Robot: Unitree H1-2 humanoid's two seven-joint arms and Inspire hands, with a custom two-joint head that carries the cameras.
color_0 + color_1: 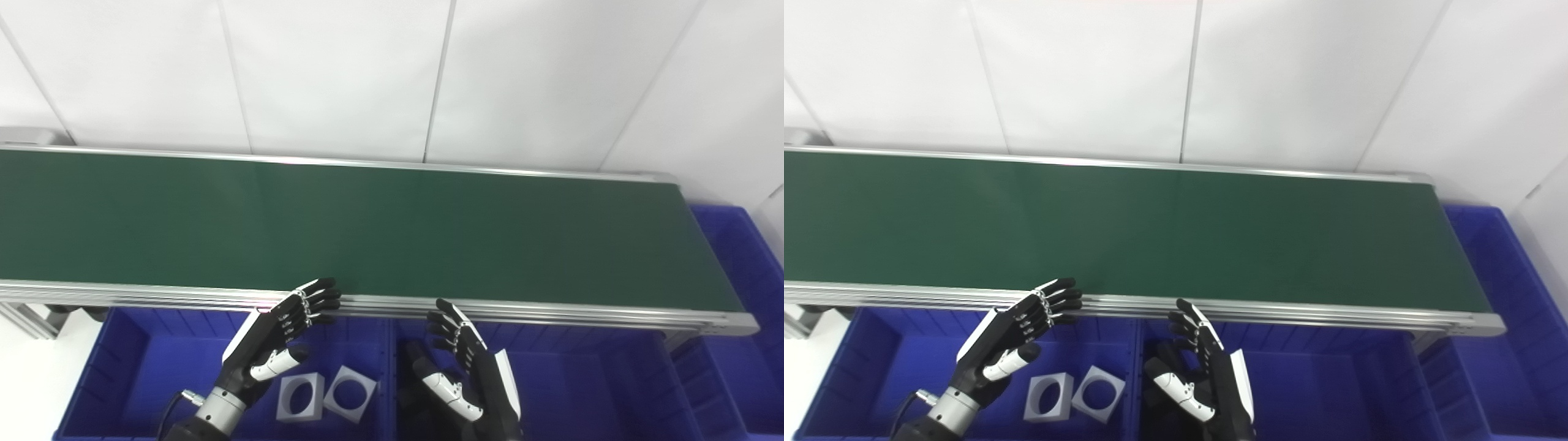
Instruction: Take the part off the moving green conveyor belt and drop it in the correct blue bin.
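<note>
The green conveyor belt [367,226] runs across the view with no part on it. My left hand [278,334] hovers open over the left blue bin [122,380], its fingertips at the belt's near rail. My right hand [465,367] is open too, above the left part of the middle blue bin [582,380]. Two white square parts with round holes [300,397] [350,393] lie in the left bin, just right of my left hand. Neither hand holds anything.
A third blue bin [735,257] sits past the belt's right end. The aluminium rail [551,309] edges the belt's near side. A white panelled wall [392,73] stands behind the belt.
</note>
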